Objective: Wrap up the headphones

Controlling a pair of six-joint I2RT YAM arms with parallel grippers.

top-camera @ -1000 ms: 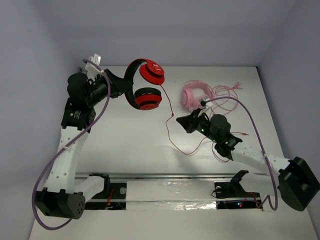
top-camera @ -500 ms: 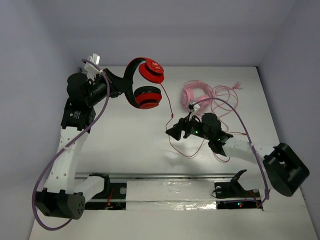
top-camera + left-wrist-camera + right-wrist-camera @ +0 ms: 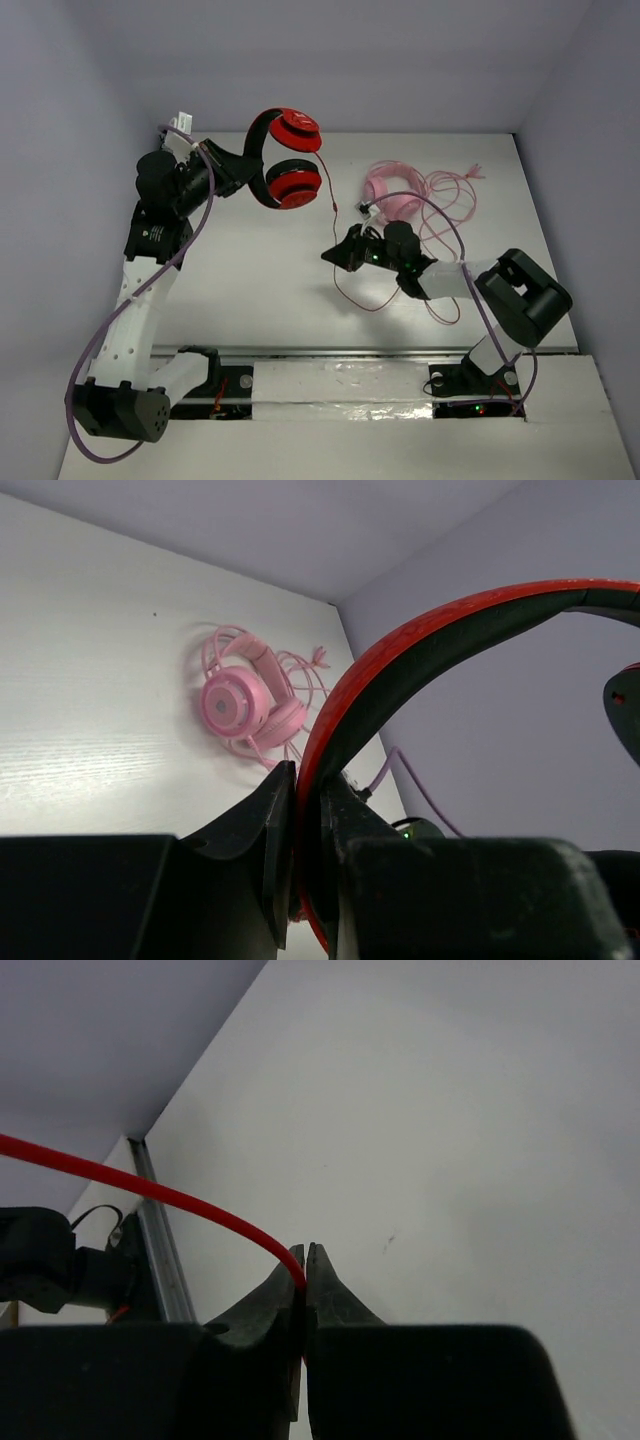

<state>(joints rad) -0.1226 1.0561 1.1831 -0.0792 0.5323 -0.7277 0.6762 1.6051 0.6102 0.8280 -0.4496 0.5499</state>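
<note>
The red headphones (image 3: 285,155) hang in the air at the back left, held by the black-lined headband (image 3: 420,650). My left gripper (image 3: 238,170) is shut on that headband; in the left wrist view the band sits between the jaws of the left gripper (image 3: 305,810). The thin red cable (image 3: 335,215) runs down from the upper cup to my right gripper (image 3: 335,256), which is shut on it near the table's middle. In the right wrist view the cable (image 3: 150,1192) enters the closed right gripper (image 3: 305,1260) from the left. More cable loops on the table (image 3: 375,300).
Pink headphones (image 3: 395,200) with a tangled pink cable (image 3: 450,195) lie at the back right, just behind my right arm; they also show in the left wrist view (image 3: 245,705). A metal rail (image 3: 350,352) runs along the table's near edge.
My right gripper has moved left and slightly down with the red cable, and its arm has folded in. The left gripper has turned the headphones a little.
</note>
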